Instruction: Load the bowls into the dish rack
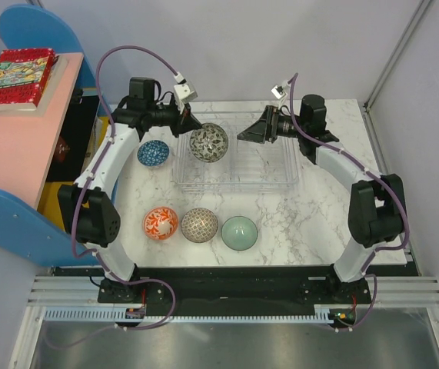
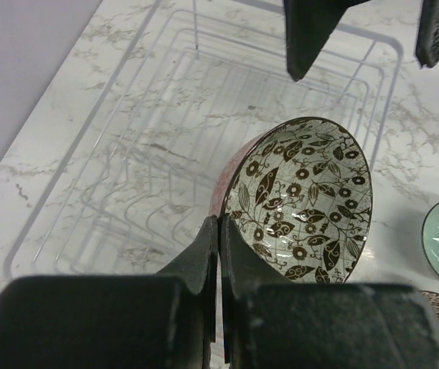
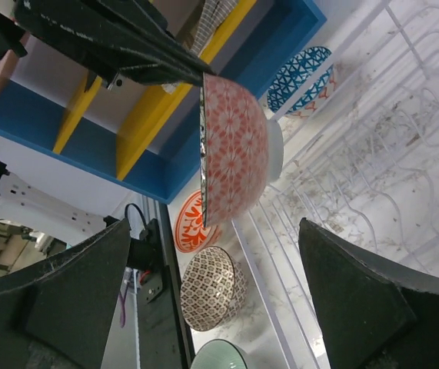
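Nothing legible anywhere — no words, brands or numbers. Patterned cover of the book [image 1: 15,77], upper left of the overhead frame — too small to read.

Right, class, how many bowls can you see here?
5. One floral bowl in the left hand over the dish rack; blue bowl left of it; orange bowl, lattice bowl, mint bowl in a row nearer the arms. None seems hidden.
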